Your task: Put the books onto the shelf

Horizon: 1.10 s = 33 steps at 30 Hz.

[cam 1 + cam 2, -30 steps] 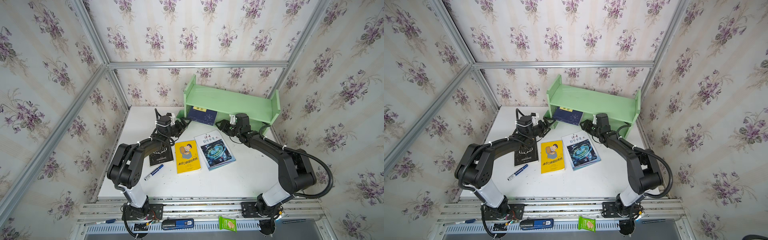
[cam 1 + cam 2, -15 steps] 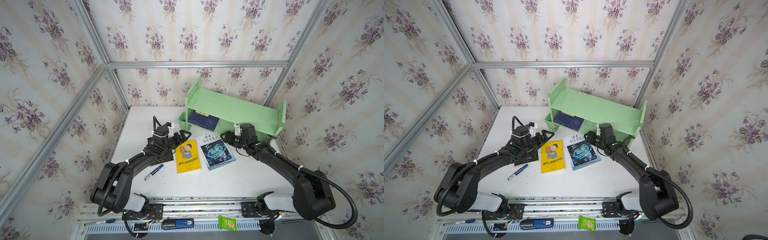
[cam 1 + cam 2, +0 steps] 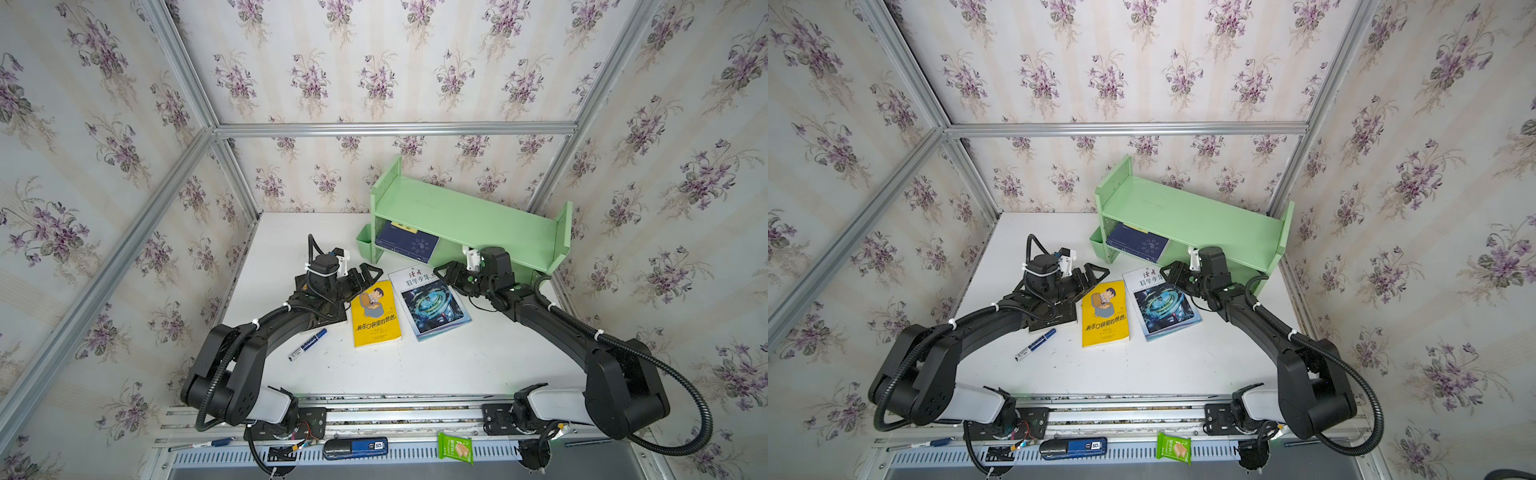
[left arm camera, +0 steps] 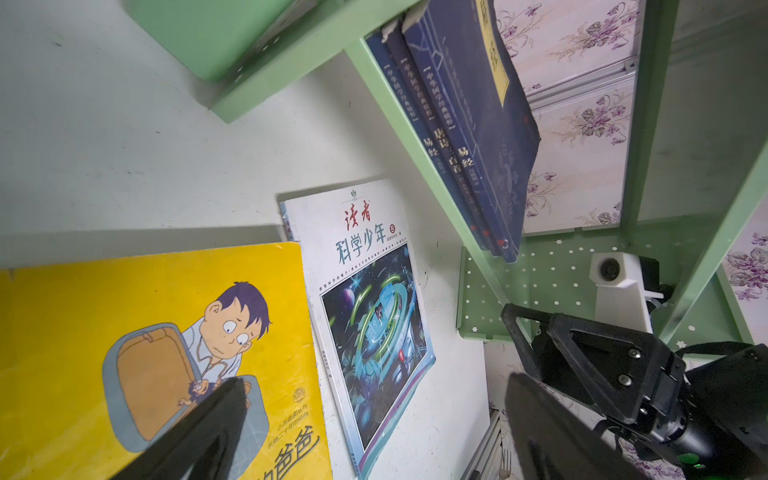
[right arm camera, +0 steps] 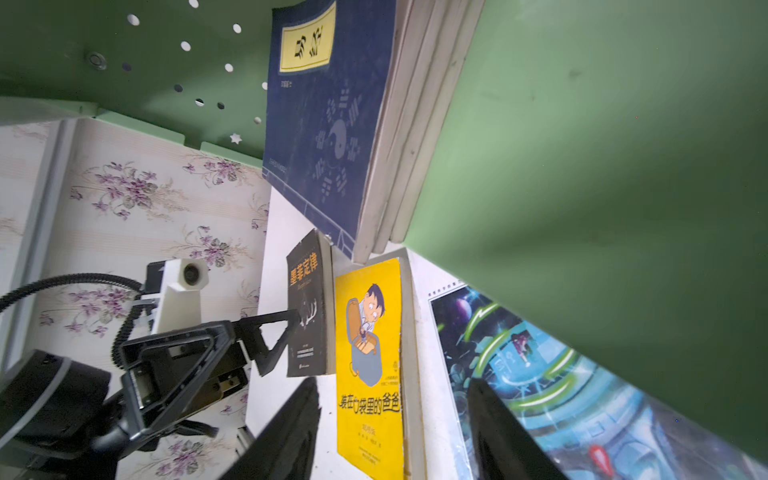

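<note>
By the yellow book [image 3: 376, 316], left pincer [image 3: 371, 275] wide apart; over the swirl book [image 3: 432, 307], right pincer [image 3: 442, 276] apart.

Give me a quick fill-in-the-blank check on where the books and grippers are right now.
1. The navy books lie stacked on the shelf's ___ tier.
2. Between the black book and the swirl-cover book lies the ___ book.
3. The left gripper stands ___, holding nothing.
Missing words: lower; yellow; open.
</note>
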### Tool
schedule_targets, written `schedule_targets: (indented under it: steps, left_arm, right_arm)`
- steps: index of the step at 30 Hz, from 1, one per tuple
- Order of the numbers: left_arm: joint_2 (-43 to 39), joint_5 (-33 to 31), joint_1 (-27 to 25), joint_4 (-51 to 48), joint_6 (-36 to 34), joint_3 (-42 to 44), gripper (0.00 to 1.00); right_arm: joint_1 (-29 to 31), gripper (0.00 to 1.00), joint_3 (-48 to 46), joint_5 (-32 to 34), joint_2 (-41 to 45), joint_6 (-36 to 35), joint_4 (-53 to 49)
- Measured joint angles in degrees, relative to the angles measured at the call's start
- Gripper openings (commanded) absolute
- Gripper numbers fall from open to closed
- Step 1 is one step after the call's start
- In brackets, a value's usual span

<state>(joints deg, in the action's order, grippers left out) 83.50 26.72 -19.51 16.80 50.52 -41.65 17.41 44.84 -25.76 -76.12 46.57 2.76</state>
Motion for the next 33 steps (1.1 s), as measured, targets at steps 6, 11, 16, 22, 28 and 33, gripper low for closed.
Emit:
schedule_targets:
  steps: [6,11,16,22,28,33]
  left_arm:
    - [1.1,0.5,0.0,0.3,0.1,-0.7,0.99]
    - [1.4,0.6,0.0,0.5,0.3,-1.0,0.99]
    - [0.9,0.6,0.0,0.5,0.7,-0.9,0.99]
    - [-2.0,-0.3,0.0,-0.4,0.6,1.5,0.99]
    - [-4.9,-2.4,-0.6,-3.1,0.0,6.2,0.99]
    - [-7.7,-4.8,-2.3,-6.4,-0.2,10.1,0.99]
  right_arm:
    - [0.0,0.64,-2.5,-5.7,0.1,6.8,3.5]
    - [0.0,0.64,-4.2,-8.7,0.7,10.6,5.4]
    - [0.0,0.64,-6.0,-10.4,3.1,10.5,4.1]
    - [0.3,0.64,-9.8,-9.5,7.6,5.7,-1.9]
    - [1.5,0.63,-13.2,-6.8,10.1,0.6,-6.6]
    - [3.1,0.68,-17.1,0.0,14.0,-4.8,-8.6]
